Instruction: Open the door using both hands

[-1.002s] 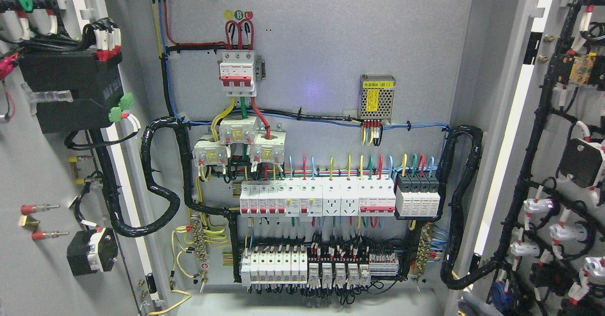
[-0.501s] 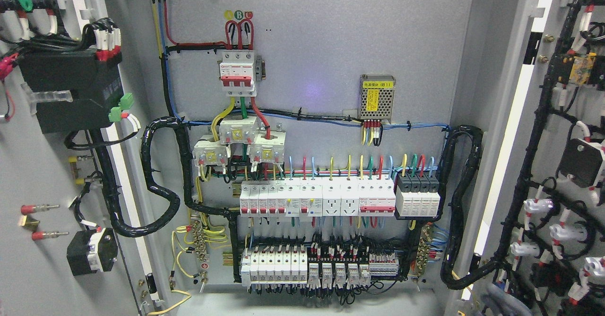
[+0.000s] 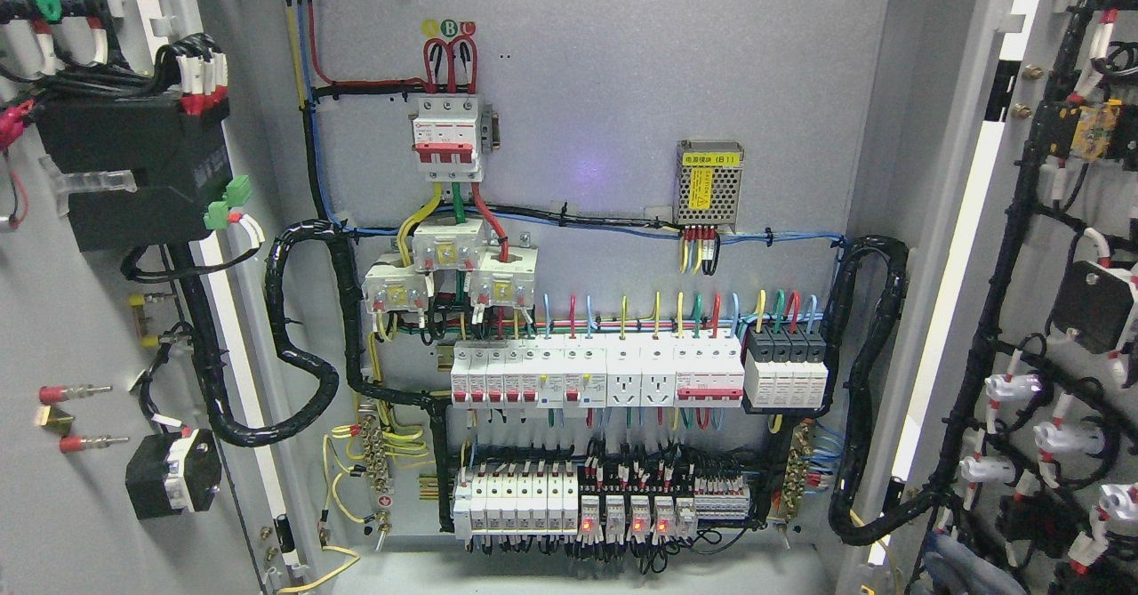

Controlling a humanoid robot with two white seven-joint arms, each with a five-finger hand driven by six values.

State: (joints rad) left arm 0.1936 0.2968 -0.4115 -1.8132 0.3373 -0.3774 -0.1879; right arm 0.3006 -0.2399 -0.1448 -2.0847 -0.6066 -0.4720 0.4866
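my fingers: cannot tell their state, only a grey-blue sliver of right hand (image 3: 956,568) at the bottom edge | change: it crept further in beside right door (image 3: 1067,328); relay lights newly red | doors: left door (image 3: 80,310) and right both swung wide, task looks done | left hand unseen
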